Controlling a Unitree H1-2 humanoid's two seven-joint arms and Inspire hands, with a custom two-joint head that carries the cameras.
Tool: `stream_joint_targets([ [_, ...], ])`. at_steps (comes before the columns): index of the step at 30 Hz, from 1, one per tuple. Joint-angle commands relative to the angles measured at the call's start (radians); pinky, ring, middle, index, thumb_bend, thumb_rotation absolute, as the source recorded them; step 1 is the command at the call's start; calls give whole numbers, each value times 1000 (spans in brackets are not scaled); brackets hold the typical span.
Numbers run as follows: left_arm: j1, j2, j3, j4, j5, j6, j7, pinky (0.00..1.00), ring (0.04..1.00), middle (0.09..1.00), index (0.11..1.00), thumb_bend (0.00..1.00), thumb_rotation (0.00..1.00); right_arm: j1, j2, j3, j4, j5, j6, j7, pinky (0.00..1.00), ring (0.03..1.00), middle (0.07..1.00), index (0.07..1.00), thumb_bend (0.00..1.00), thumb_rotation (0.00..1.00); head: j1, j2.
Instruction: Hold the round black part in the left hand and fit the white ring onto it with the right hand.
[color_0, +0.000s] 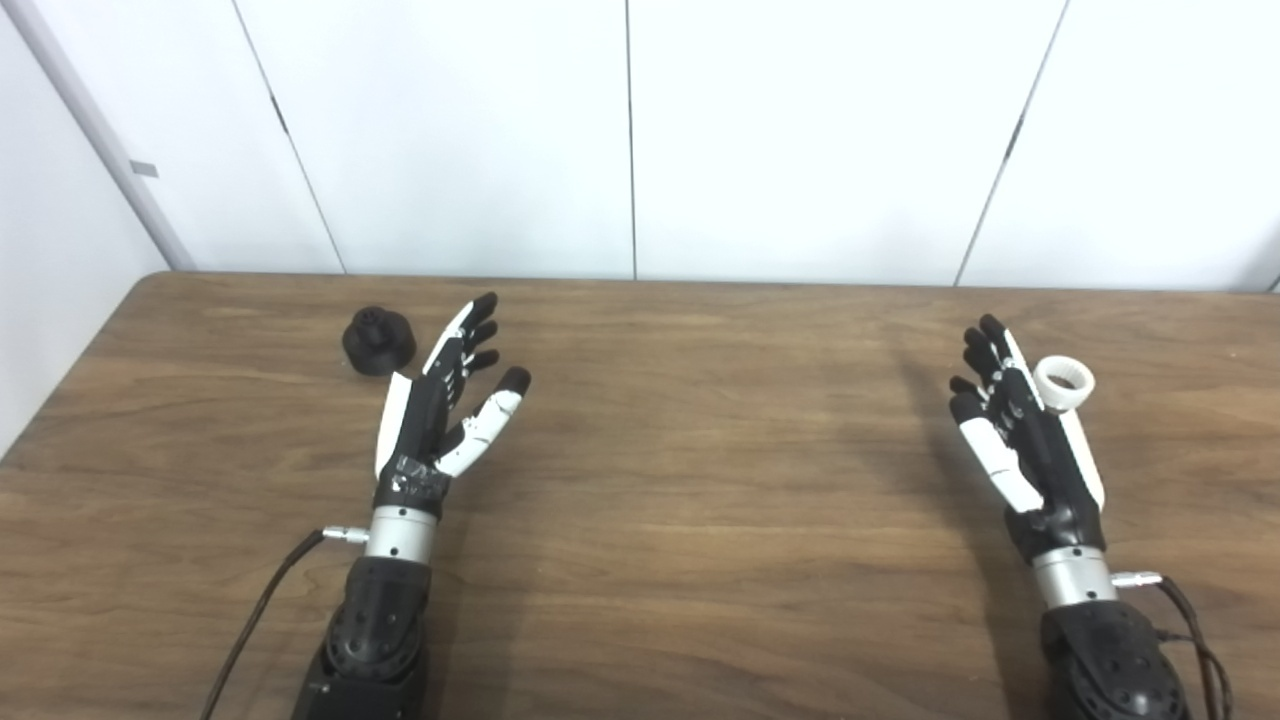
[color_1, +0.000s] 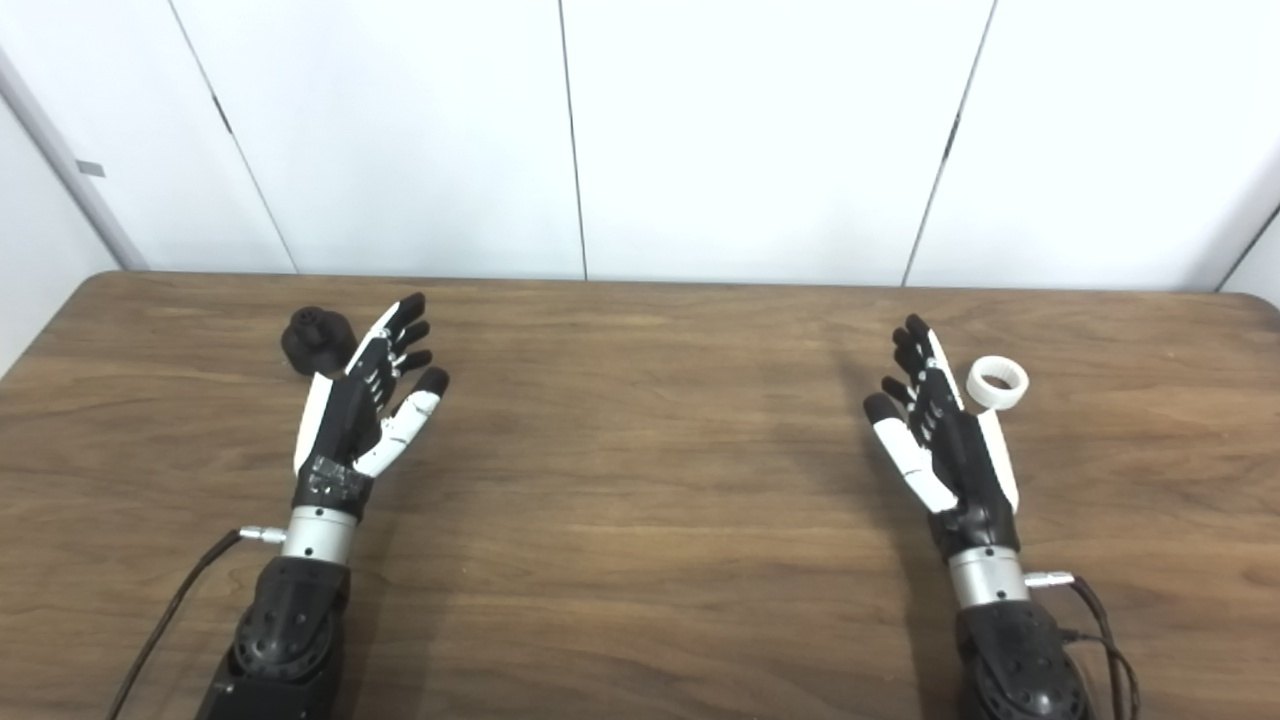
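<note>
The round black part (color_0: 379, 341) rests on the brown table at the back left, with a small knob on top. My left hand (color_0: 440, 405) is open just to its right, fingers stretched and apart, not touching it. The white ring (color_0: 1064, 384) lies on the table at the right. Beside it, on its left, my right hand (color_0: 1015, 430) is open with fingers spread; the ring sits by the outer edge of the hand, held by nothing.
The wooden table (color_0: 680, 500) runs the width of the view, its far edge against white wall panels (color_0: 630, 130). Black cables (color_0: 255, 610) trail from both wrists near the front edge.
</note>
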Motion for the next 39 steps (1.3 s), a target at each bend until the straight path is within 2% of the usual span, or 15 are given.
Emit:
stream_joint_targets([
  [1, 52, -7, -18, 46, 53, -15, 29, 822, 902, 929, 916, 638, 599, 50, 3, 6, 83, -6, -35, -2, 901, 965, 956, 976, 496, 729, 9, 0],
  [7, 39, -6, -18, 31, 96, -38, 68, 808, 897, 920, 894, 691, 499, 49, -3, 0, 107, -10, -62, -4, 919, 964, 949, 972, 511, 740, 37, -11],
  [12, 9, 26, -25, 32, 160, -45, 99, 831, 899, 914, 890, 745, 459, 48, -4, -4, 103, -2, -48, -2, 911, 961, 946, 969, 530, 751, 46, -16],
  [15, -16, 46, -28, 55, 215, -86, 146, 781, 843, 850, 843, 789, 393, 47, -4, -3, 113, -1, -58, -1, 919, 964, 949, 970, 519, 745, 52, -25],
  [18, -35, 65, -34, 60, 273, -97, 190, 725, 786, 801, 790, 826, 326, 45, -4, -1, 125, -6, -70, -4, 930, 967, 947, 971, 517, 743, 63, -37],
  [22, -65, 126, -70, 65, 413, -101, 292, 688, 762, 784, 770, 868, 355, 45, -2, 4, 135, -11, -86, -4, 932, 966, 946, 971, 508, 751, 80, -51],
  [24, -90, 165, -102, 75, 489, -101, 354, 678, 763, 792, 784, 870, 383, 44, -1, 4, 147, -13, -101, -7, 929, 967, 946, 969, 504, 746, 96, -71],
  [26, -113, 184, -112, 80, 548, -94, 392, 705, 792, 805, 783, 885, 380, 42, 0, 3, 159, -21, -116, -13, 930, 957, 937, 961, 486, 736, 102, -77],
  [28, -132, 199, -118, 86, 592, -86, 420, 735, 814, 816, 783, 895, 366, 43, 1, 1, 161, -8, -111, -6, 952, 960, 940, 962, 478, 731, 107, -79],
  [30, -152, 218, -126, 97, 638, -73, 444, 807, 838, 825, 788, 900, 383, 44, 2, 3, 157, -7, -108, -4, 920, 958, 942, 963, 491, 733, 108, -82],
  [33, -173, 240, -130, 104, 683, -36, 455, 860, 859, 837, 797, 905, 412, 45, 3, 8, 156, -18, -113, -8, 898, 956, 944, 967, 496, 738, 103, -81],
  [37, -195, 265, -140, 123, 723, -14, 485, 873, 880, 842, 792, 917, 428, 48, 9, 10, 147, -16, -107, -9, 874, 949, 943, 965, 479, 709, 103, -85],
  [39, -210, 280, -150, 156, 755, -5, 528, 899, 902, 855, 796, 920, 421, 48, 12, 10, 149, -19, -109, -13, 878, 947, 939, 963, 480, 707, 107, -88],
])
